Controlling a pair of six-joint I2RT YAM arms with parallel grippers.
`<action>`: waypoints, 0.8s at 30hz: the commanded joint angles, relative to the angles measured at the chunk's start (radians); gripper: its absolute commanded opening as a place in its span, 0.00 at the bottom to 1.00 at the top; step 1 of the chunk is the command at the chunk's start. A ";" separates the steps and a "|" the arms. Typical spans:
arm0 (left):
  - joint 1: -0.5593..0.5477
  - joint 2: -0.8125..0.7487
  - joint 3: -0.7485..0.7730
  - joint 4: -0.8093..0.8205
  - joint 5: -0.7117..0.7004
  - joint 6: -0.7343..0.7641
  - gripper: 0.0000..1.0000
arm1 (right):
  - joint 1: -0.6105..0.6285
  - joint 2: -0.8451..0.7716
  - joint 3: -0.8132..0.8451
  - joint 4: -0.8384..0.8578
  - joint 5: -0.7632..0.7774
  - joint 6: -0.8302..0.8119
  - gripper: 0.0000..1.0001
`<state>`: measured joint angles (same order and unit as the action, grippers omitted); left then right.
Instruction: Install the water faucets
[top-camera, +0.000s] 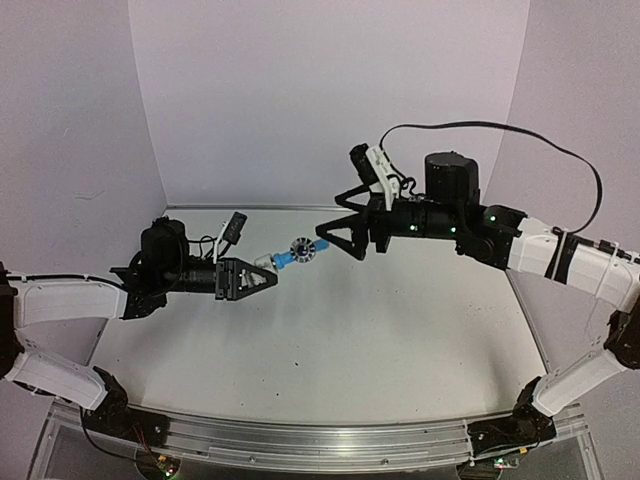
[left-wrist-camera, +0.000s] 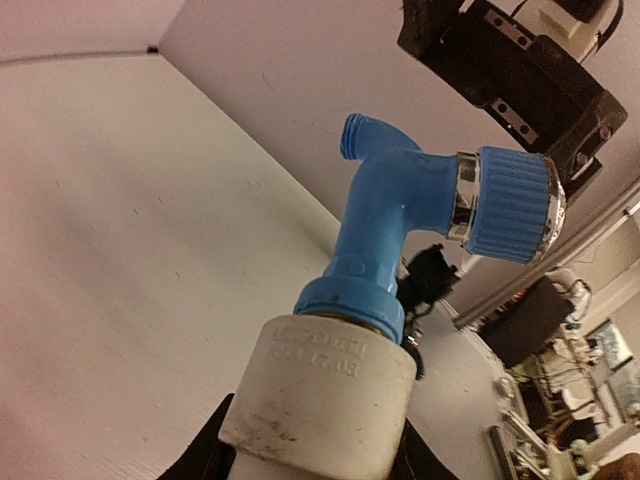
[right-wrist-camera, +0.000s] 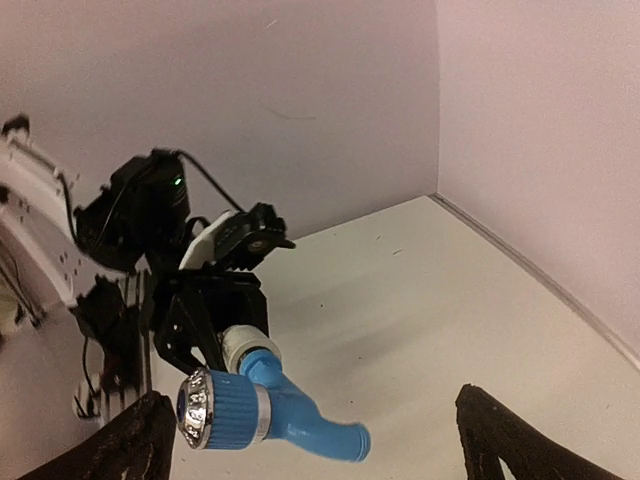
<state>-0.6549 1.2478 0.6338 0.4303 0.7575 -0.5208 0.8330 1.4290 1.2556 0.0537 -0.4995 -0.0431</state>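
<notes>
Seen from above, the left gripper (top-camera: 268, 272) pinches a white fitting (top-camera: 264, 263) that carries the blue tap (top-camera: 284, 260) over the bench (top-camera: 400, 340). The tap's spout faces the right gripper (top-camera: 326, 240), whose jaws are spread. Both wrist views show the chrome band (left-wrist-camera: 462, 195) behind the ribbed knob, and only the left one shows embossed lettering (left-wrist-camera: 318, 350) on the fitting, too faint to read. The right wrist view shows its fingers (right-wrist-camera: 510, 440) wide apart, with the tap between them.

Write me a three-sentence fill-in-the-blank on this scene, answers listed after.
1. The left gripper clamps the fitting, whose colour is ___.
2. The tap joined to that fitting is coloured ___.
3. The right gripper, near the tap's knob, is ___, not shut.
Missing words: white; blue; open.
</notes>
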 joint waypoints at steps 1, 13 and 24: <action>-0.012 -0.011 0.037 -0.004 0.243 -0.203 0.00 | 0.067 0.036 0.007 -0.054 -0.140 -0.416 0.98; -0.017 -0.013 0.082 -0.028 0.195 -0.091 0.00 | 0.110 0.176 0.086 0.015 -0.191 -0.118 0.53; -0.037 0.013 0.093 0.233 -0.684 0.920 0.00 | 0.081 0.181 0.097 0.066 -0.021 1.073 0.00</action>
<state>-0.7123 1.1955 0.6566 0.3764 0.6345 -0.1045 0.9190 1.6154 1.3281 0.0604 -0.5714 0.4103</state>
